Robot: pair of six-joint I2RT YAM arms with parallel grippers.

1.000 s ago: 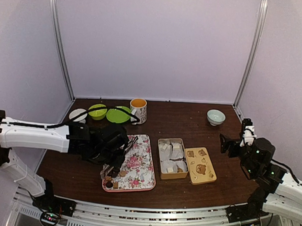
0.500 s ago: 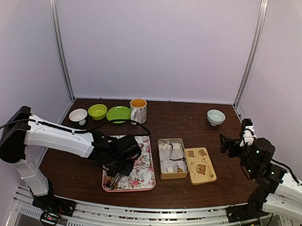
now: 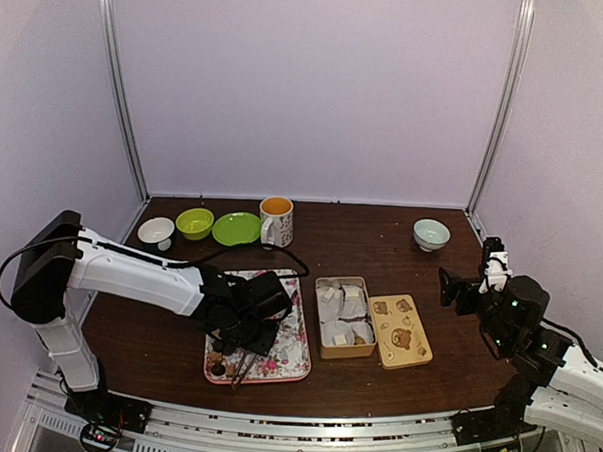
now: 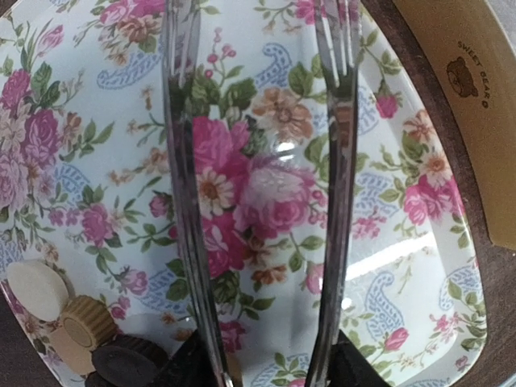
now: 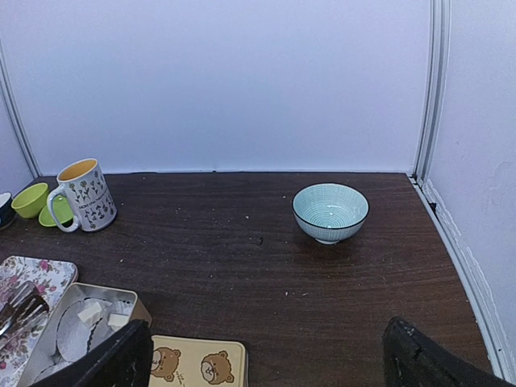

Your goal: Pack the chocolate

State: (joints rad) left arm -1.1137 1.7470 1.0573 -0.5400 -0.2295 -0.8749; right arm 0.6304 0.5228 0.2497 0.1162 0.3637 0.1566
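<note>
Left gripper (image 3: 250, 331) clamped, right gripper (image 3: 455, 291) spread

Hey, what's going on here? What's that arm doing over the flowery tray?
The left gripper holds metal tongs over the tray. The tongs are open, with nothing between them. A few chocolates sit at the tray's near left corner. The box, lined with paper cups, lies open beside the tray, with its lid next to it. The right gripper hangs open off to the side, holding nothing.

Tray (image 4: 105, 72) middle open between tongs (image 4: 187, 201); chocolate (image 4: 76, 334) crowds one corner; tin (image 3: 343, 316) flanks right edge, seemingly close.
</note>
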